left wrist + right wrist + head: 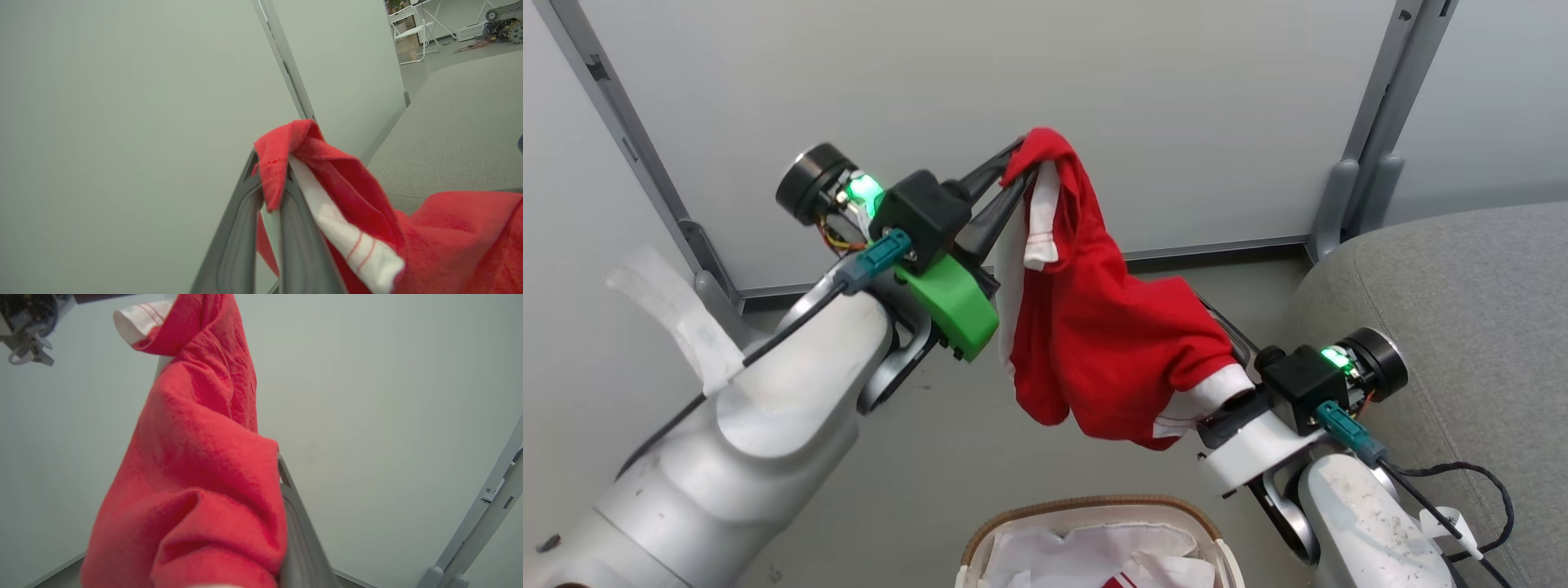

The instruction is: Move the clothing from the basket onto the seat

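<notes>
1. Big grey seat [1462, 310] off on the robot's right, next to the wall panels [1013, 98].
2. Cream basket [1094, 505] low down on the floor [947, 457], with white cloth [1086, 555] inside.
3. Red clothing [1111, 343] up in the air, strung between both grippers, above the basket and not touching the seat.
4. Left gripper [1014, 173] pinched tight on the clothing's top end.
5. Right gripper [1217, 322] under the lower end. One finger [298, 522] peeking out, the other covered, but pinched shut on the cloth.

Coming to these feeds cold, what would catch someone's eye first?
The red garment hanging in mid-air above the basket, pinched at its top corner by the left gripper and at its lower end by the right gripper. Next, the grey seat at the head view's right edge.
</notes>
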Motion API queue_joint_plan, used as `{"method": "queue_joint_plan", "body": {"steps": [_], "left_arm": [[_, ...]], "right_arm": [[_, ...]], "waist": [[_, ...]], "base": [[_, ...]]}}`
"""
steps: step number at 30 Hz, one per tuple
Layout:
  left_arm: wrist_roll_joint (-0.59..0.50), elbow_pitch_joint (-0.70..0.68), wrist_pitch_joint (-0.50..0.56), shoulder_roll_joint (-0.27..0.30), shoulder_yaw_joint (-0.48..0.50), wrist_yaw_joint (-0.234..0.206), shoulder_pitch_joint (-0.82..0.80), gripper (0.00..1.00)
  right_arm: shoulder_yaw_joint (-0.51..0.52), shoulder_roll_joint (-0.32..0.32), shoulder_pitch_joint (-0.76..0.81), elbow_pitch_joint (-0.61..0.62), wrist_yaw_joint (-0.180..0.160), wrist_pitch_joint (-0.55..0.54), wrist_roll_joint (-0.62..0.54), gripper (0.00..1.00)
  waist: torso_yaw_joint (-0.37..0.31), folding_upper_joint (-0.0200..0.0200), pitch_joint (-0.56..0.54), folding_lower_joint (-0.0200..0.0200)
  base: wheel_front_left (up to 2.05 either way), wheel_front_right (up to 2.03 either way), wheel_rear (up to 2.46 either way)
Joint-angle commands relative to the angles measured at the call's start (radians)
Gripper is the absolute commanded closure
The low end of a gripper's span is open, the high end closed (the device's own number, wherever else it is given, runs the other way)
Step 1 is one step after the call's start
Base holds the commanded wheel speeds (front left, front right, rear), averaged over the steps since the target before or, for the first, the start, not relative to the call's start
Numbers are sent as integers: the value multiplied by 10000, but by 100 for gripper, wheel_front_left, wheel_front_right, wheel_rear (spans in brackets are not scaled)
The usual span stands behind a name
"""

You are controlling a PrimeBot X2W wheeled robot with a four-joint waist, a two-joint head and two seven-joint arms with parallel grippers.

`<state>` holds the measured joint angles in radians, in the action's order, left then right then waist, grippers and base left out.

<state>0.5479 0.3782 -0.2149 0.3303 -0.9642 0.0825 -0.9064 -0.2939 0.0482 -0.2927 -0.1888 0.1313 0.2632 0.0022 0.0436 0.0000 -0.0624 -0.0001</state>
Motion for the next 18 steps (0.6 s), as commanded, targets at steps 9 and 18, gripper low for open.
{"method": "queue_joint_plan", "body": {"steps": [9,18], "left_arm": [[386,365,-517,-325,525,-528,2268,0],[-20,-240,-508,-817,1940,-422,4670,0]], "right_arm": [[432,39,152,166,-10,23,-8,100],[949,39,277,222,-10,23,-141,100]], "waist": [[-54,0,148,1],[-7,0,330,1]], "base": [[0,0,0],[0,0,0]]}}
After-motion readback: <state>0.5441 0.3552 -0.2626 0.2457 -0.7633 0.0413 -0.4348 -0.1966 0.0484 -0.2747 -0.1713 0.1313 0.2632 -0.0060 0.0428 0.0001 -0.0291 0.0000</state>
